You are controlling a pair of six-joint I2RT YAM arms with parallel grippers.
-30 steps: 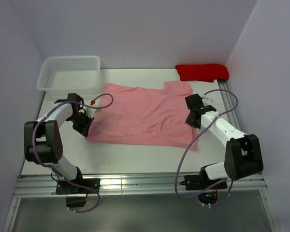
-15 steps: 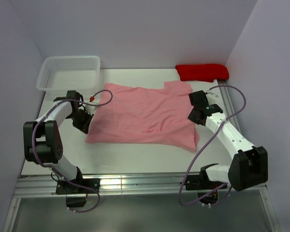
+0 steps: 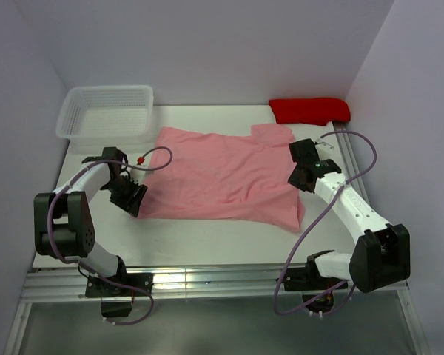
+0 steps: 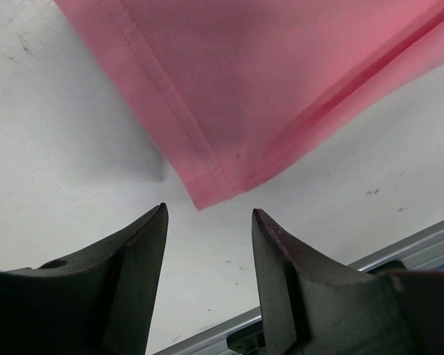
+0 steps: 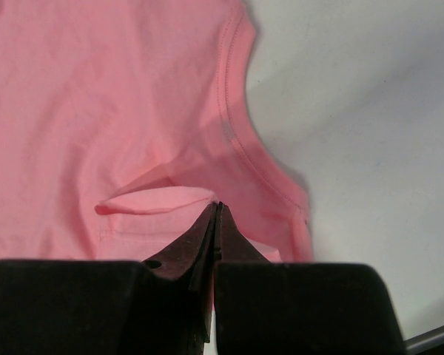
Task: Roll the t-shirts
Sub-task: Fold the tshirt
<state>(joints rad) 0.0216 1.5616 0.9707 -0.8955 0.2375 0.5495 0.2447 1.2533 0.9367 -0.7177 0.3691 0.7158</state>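
Count first: one pink shirt (image 3: 222, 177), one red cloth (image 3: 309, 111), one white basket (image 3: 96, 129), two arms on the table (image 3: 207, 238).

Pink shirt lies spread flat in the middle of the table, and its long axis runs left to right across the top view. A stitched hem corner points at the near left and a sleeve juts out at the far right. The red cloth sits bunched in the far right corner, apart from the shirt. The basket stands at the far left, just beyond the shirt's far left corner.

Left gripper (image 3: 133, 201) is at that near-left hem corner with its jaws half open. In the wrist view, the shirt's corner (image 4: 207, 185) sits right at the mouth of the left gripper (image 4: 209, 211), level with the fingertips (image 4: 154, 222). Bare table shows on either side of it, so nothing is pinched there.

Right gripper (image 3: 296, 181) is over the shirt's right edge, near the curved seam. Seen from the wrist, the right gripper (image 5: 218, 205) has its jaws pressed tight together. Its tips meet a raised fold of the shirt (image 5: 96, 111). Whether any cloth is caught between them, can't tell.
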